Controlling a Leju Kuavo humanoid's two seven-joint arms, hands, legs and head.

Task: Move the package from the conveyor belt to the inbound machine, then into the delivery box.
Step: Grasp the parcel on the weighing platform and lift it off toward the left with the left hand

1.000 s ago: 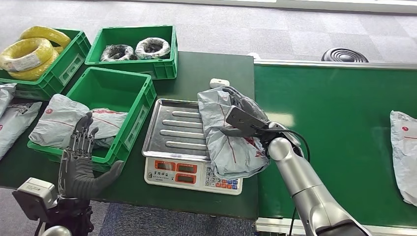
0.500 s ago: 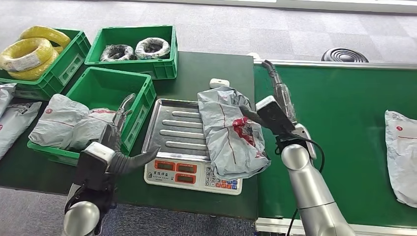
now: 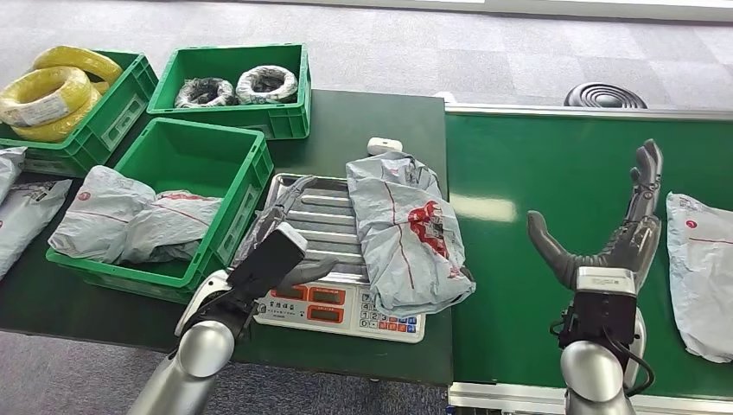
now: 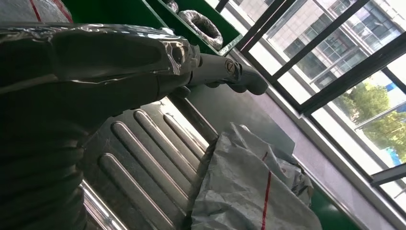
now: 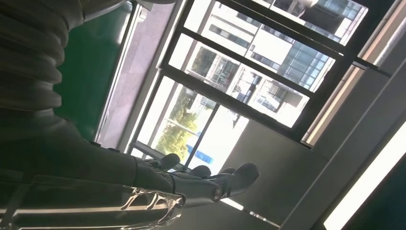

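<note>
A: From the head view, where does the package (image 3: pixel 406 233) sit?
B: It lies crumpled on the scale (image 3: pixel 333 259), covering the tray's conveyor-side half and overhanging the keypad corner. The conveyor belt (image 3: pixel 536 181) starts just beside the scale. The left hand (image 3: pixel 281 238) hovers over the tray's bare ribbed half, fingers extended, empty, not touching the package. The right hand (image 3: pixel 618 229) stands upright over the belt, well apart from the scale, fingers spread and holding nothing. A second package (image 3: pixel 700 272) lies on the belt further from the scale. The green crate (image 3: pixel 238 220) on the scale's other side holds more bags.

A: What does the left wrist view add?
B: It shows the tray ribs close up, the package's (image 4: pixel 253 187) wrinkled edge resting on them, and the left hand's fingers (image 4: pixel 225 74) stretched out with nothing in them.

A: And the right wrist view?
B: The right hand's fingers (image 5: pixel 225 179) are extended against windows, released, with a strip of green belt (image 5: pixel 91 62) alongside.
</note>
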